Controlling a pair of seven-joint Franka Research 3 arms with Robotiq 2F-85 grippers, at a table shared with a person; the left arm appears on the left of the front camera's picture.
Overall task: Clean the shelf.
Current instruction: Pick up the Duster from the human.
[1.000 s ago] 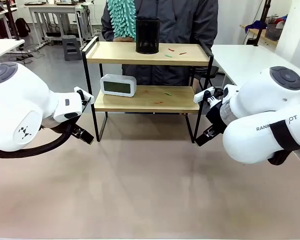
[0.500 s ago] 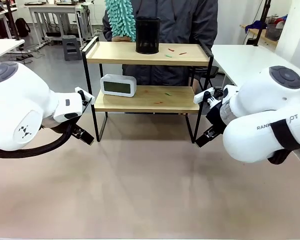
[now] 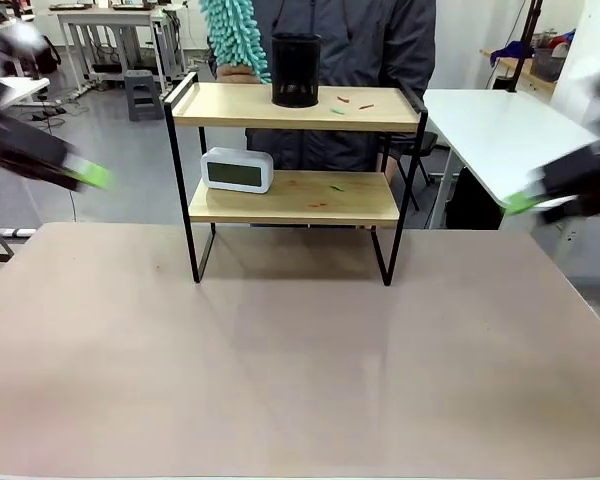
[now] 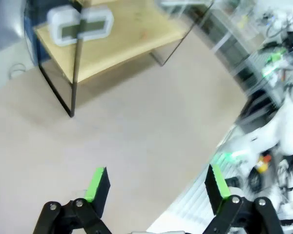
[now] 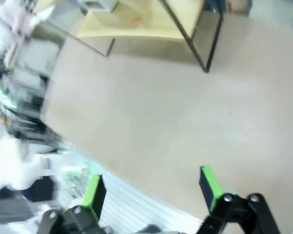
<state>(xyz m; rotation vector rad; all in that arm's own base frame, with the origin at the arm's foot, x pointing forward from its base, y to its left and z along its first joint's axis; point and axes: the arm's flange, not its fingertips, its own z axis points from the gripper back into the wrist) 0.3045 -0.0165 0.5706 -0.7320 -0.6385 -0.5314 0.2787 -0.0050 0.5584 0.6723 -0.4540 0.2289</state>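
The shelf (image 3: 240, 105) stands at the table's far middle. A black mesh cup (image 3: 296, 70) and small red and green scraps (image 3: 346, 103) lie on its top board. On the lower board sit a white clock (image 3: 237, 170) and more scraps (image 3: 332, 188). A person behind the shelf holds a teal fluffy duster (image 3: 235, 35) above its left end. My left gripper (image 3: 85, 175) is a blur at the far left, my right gripper (image 3: 525, 203) a blur at the far right. The left gripper (image 4: 156, 185) stands open and empty above the table, the shelf (image 4: 132, 34) far off. The right gripper (image 5: 151, 190) is open and empty too.
The beige table (image 3: 300, 360) stretches bare in front of the shelf. A white table (image 3: 490, 130) stands at the right, and other tables and a stool (image 3: 140, 95) stand behind on the left. The right arm (image 4: 263, 141) shows blurred in the left wrist view.
Both arms have swung away from in front of the camera, out and up to the sides, and are blurred with motion. The person's duster has shifted left and up.
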